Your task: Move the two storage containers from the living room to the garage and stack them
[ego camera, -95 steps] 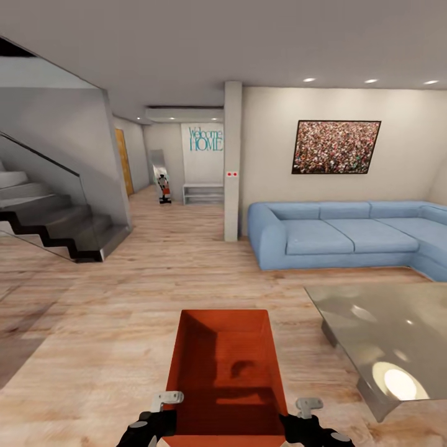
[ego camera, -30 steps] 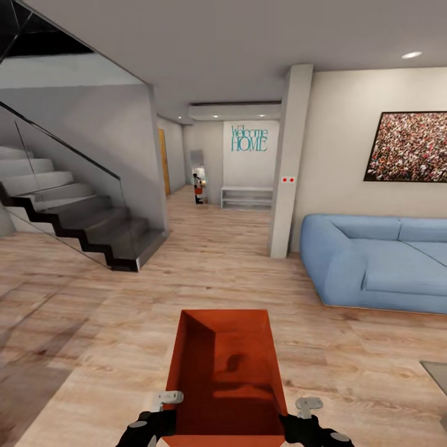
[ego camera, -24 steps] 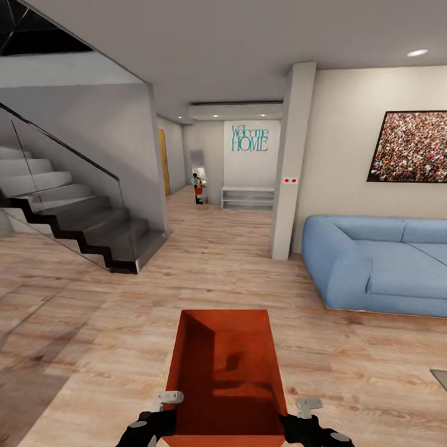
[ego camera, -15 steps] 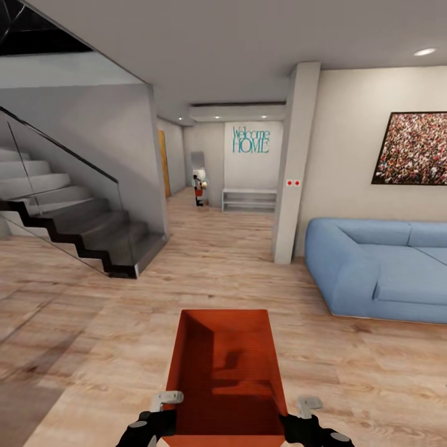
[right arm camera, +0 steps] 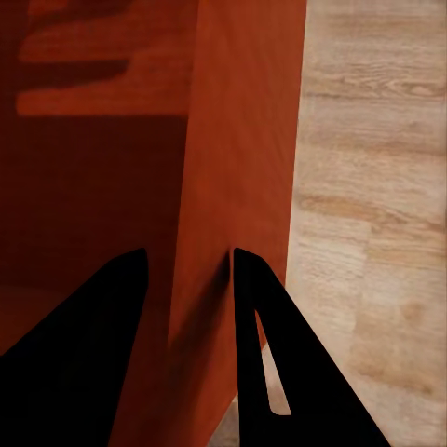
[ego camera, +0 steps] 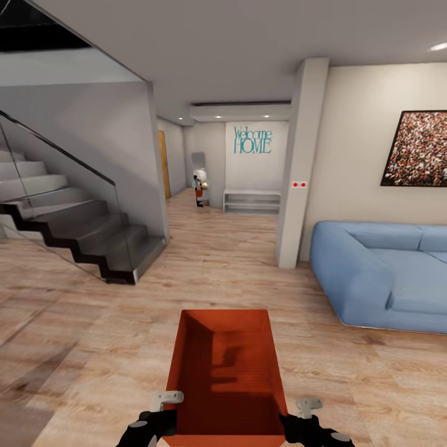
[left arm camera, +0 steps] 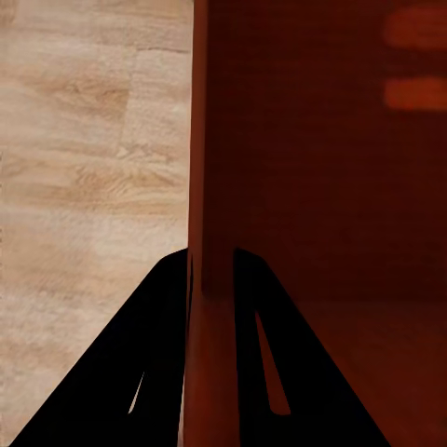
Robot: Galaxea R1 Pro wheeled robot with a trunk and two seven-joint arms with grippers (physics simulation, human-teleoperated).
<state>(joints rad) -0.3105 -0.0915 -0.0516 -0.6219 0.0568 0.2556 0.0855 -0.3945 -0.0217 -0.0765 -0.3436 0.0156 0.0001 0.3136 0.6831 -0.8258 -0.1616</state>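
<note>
1. We carry one storage container [ego camera: 225, 379] over the wood floor [ego camera: 93, 347], well short of the blue sofa [ego camera: 372, 279].
2. Our left gripper [left arm camera: 210, 358] pinches its left wall.
3. Our right gripper [right arm camera: 186, 358] pinches its right wall.

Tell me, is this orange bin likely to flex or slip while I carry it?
Probably stiff: the storage container keeps straight walls with the left gripper and right gripper each pinching one side wall. It looks empty, so likely light. The smooth walls could slip under hard turns.

Bright, even render; recessed ceiling spots [ego camera: 439, 46] glow; soft shadows inside storage container [ego camera: 225, 372]; wide-angle stretch at edges; sharp focus.
</note>
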